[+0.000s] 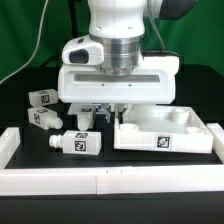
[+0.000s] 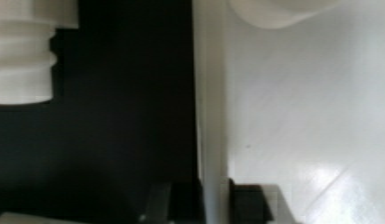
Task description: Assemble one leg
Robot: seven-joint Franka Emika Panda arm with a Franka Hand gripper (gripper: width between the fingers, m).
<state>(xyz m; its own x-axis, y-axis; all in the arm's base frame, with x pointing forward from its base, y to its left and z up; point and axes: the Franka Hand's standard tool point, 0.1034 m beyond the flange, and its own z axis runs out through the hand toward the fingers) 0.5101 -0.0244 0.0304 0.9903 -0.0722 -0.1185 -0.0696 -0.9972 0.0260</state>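
A green backdrop [image 1: 30,40] closes the room behind a black surface [image 1: 20,110]. A white rail [image 1: 100,180] runs along the lower edge of the frame and turns up at the lower left. The white arm [image 1: 120,30] comes down from the top centre, its broad hand low over the middle of the frame. The tray panel [image 1: 165,130] lies at the centre right, its left wall under that hand.

In the wrist view the dark fingers [image 2: 171,205] stand on either side of the panel's [image 2: 295,120] thin edge. The jaws pinch it.

The nearest leg [image 1: 78,142] lies on its side at the lower centre left, apart from the panel. A second leg [image 1: 42,98] and a third leg [image 1: 46,118] lie close together at the middle left, right beside the hand's left edge. The wrist view shows another leg [image 2: 20,60] on the black surface, apart from the panel's edge. Bare black surface lies open between the nearest leg and the rail.
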